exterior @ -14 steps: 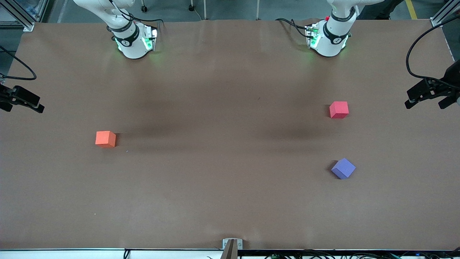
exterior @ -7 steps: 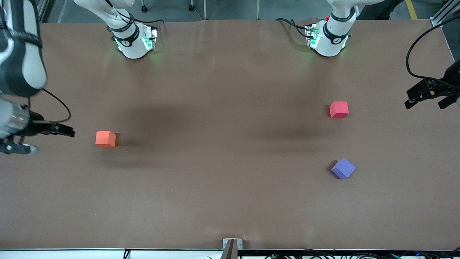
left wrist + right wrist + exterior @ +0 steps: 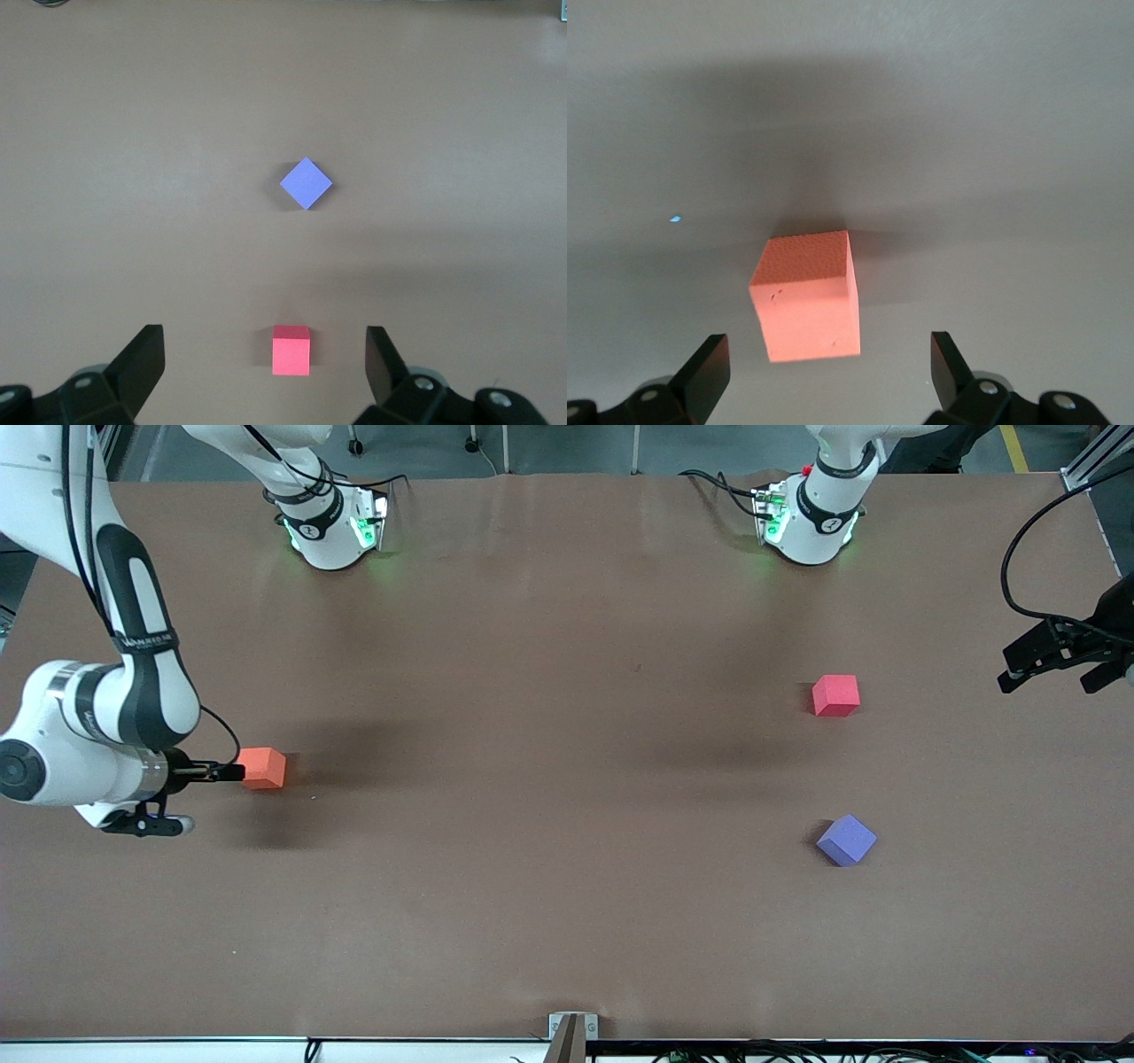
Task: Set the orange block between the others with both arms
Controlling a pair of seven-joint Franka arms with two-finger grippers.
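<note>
Front view, orange block: small matte orange cube (image 3: 260, 768) sitting on the brown tabletop (image 3: 549, 779) toward the right arm's end, well apart from the pinkish-red matte cube (image 3: 835, 695) and the purple matte cube (image 3: 846, 840) near the left arm's end.
Front view, right gripper (image 3: 226, 771): hanging low just beside the orange cube, not yet closing on it.
Front view, left gripper (image 3: 1054, 662): waiting at the tabletop's edge.
Left wrist view: fingers (image 3: 142, 363) standing spread wide, holding nothing; pinkish-red cube (image 3: 291, 350) and purple cube (image 3: 306, 183) lying apart, leaving a gap between them.
Right wrist view: fingers (image 3: 709, 367) spread wide, orange cube (image 3: 808, 295) lying between and ahead of them, untouched.
Handling: probably light, slightly soft foam, grippy; pinching two opposite flat side faces, squarely, looking safest.
</note>
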